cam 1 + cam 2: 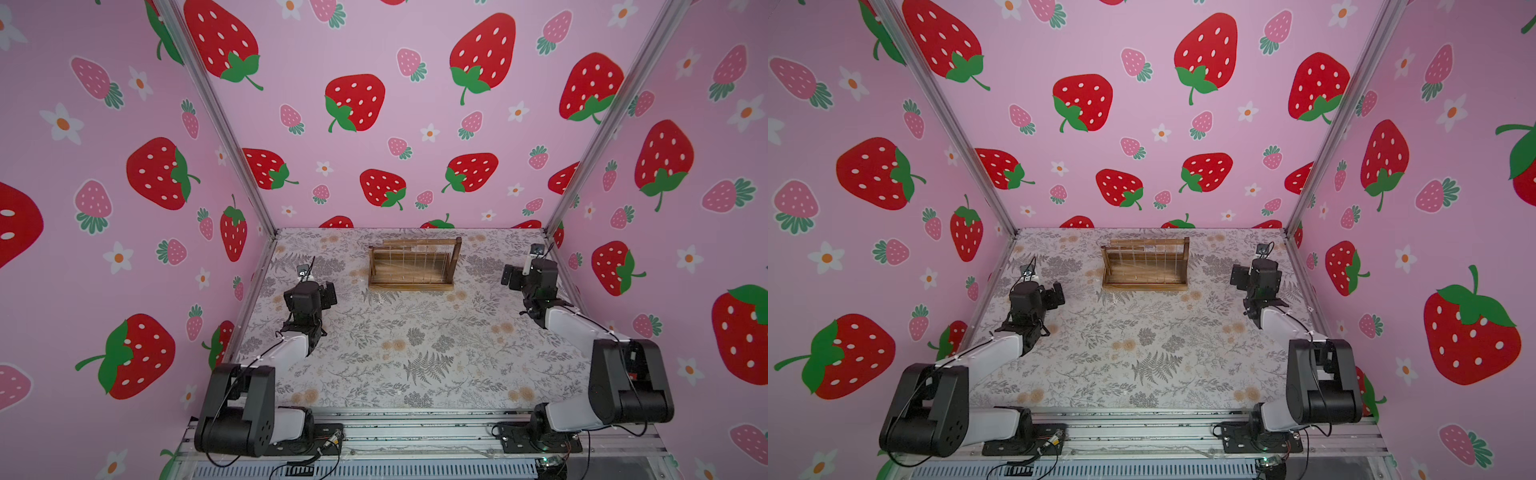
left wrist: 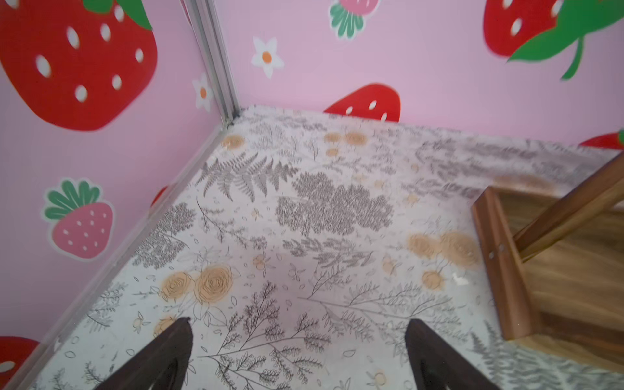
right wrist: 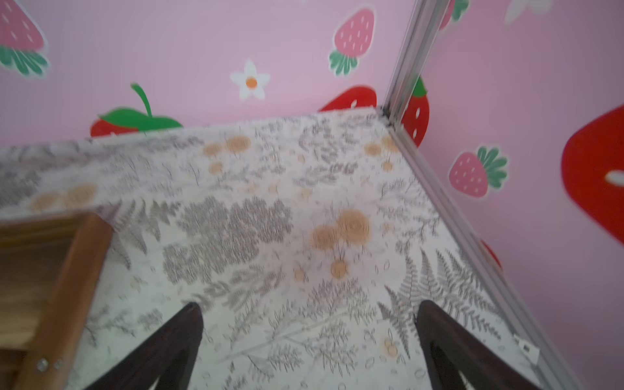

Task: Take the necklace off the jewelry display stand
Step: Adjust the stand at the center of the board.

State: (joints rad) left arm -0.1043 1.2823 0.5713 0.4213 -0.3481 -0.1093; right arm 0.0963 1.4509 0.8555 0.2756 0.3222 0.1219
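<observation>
Hovering wide apart, both claws: left gripper (image 2: 297,324) and right gripper (image 3: 310,307) are released, nothing btwn the jaws. They flank the jewelry display stand (image 1: 411,266) at approx. 8 and 3 o'clock, prob. to keep the approach clear. Stand sits at 12 o'clock on the floral table (image 1: 395,353), near the back wall, long side facing the arms. Necklace (image 1: 415,262): just faint pale strands off the top bar, can't count pieces. Wrist views clip the stand to one end each, no chain seen.
</observation>
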